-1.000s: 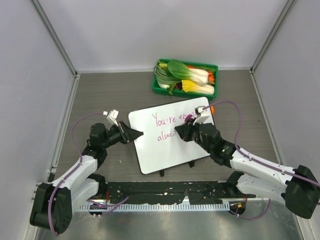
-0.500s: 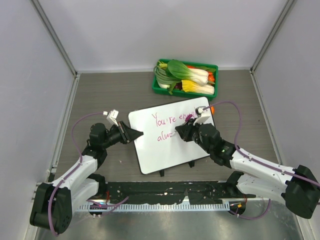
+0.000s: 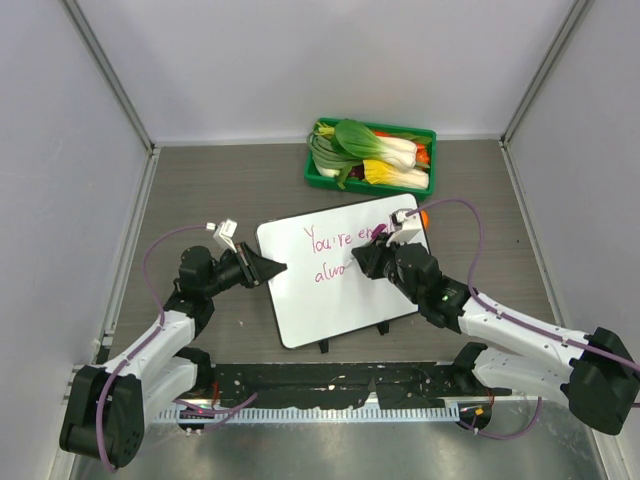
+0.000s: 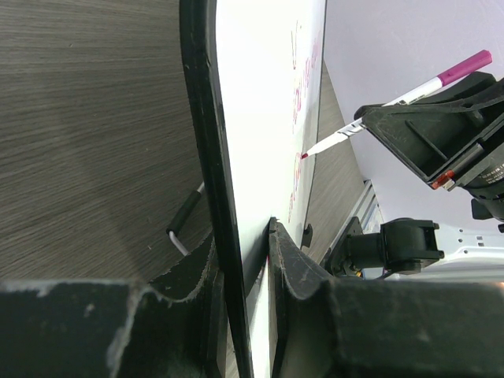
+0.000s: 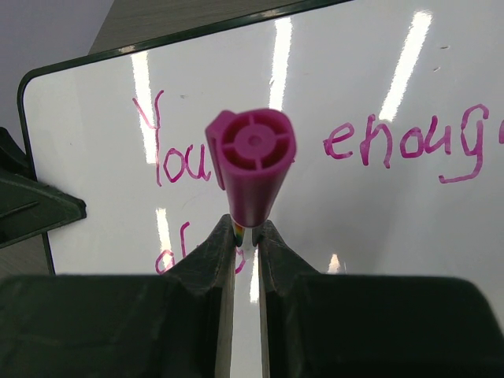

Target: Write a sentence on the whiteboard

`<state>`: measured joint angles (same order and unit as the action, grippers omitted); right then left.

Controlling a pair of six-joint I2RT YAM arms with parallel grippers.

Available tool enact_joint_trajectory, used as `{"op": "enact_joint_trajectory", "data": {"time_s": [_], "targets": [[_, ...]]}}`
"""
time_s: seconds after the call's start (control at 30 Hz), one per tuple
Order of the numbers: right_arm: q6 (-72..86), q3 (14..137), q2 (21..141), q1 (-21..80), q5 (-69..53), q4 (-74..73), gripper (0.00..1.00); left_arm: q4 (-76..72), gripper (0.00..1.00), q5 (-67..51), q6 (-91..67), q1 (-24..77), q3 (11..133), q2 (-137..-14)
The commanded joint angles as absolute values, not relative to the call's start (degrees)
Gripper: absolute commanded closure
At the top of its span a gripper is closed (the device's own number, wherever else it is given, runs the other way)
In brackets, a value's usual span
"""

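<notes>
Right wrist view: the pink marker (image 5: 252, 153), pinched in the right claw (image 5: 246, 235), blocks part of the sentence (image 5: 378, 146); its second line is mostly hidden. At the edge of the whiteboard (image 3: 340, 295) the left claw (image 3: 278, 267) is clamped; the board lies on a grey woodgrain surface (image 3: 220, 190) between pale walls (image 3: 330, 60).

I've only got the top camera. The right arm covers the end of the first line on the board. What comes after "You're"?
Observer: In the right wrist view the sentence goes on with "enoug", then runs off the picture's edge.
Operator: Is the left gripper really holding the board?
Observer: Yes. The left wrist view shows the left gripper with one finger on each face of the board, pinching its edge.
Operator: And the marker tip, is it down?
Observer: In that same view the marker slants down and its tip looks to touch the board beside the second line.
</notes>
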<state>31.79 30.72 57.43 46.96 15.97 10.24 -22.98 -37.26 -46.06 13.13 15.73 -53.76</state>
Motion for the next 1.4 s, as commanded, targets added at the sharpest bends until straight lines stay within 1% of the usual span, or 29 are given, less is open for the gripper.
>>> {"op": "enact_joint_trajectory", "data": {"time_s": [0.0,0.53,0.8,1.1,1.37], "targets": [[30.6,31.7,58.2,46.5,18.2,8.8,0.99,-17.3,1.0,-29.9,-35.2,13.0,15.0,-54.7],[29.9,28.4,55.8,46.6,14.9,6.1,0.99,-17.4,1.0,-29.9,-35.2,13.0,15.0,-54.8],[30.1,30.8,54.4,46.7,14.6,5.4,0.99,-17.4,1.0,-29.9,-35.2,13.1,15.0,-54.8],[30.5,31.9,49.0,46.6,16.2,5.1,0.99,-17.5,1.0,-29.9,-35.2,13.1,15.0,-54.9],[29.9,32.8,51.8,46.3,17.7,6.7,0.99,-17.5,1.0,-29.7,-35.2,13.0,14.9,-54.7]]}}
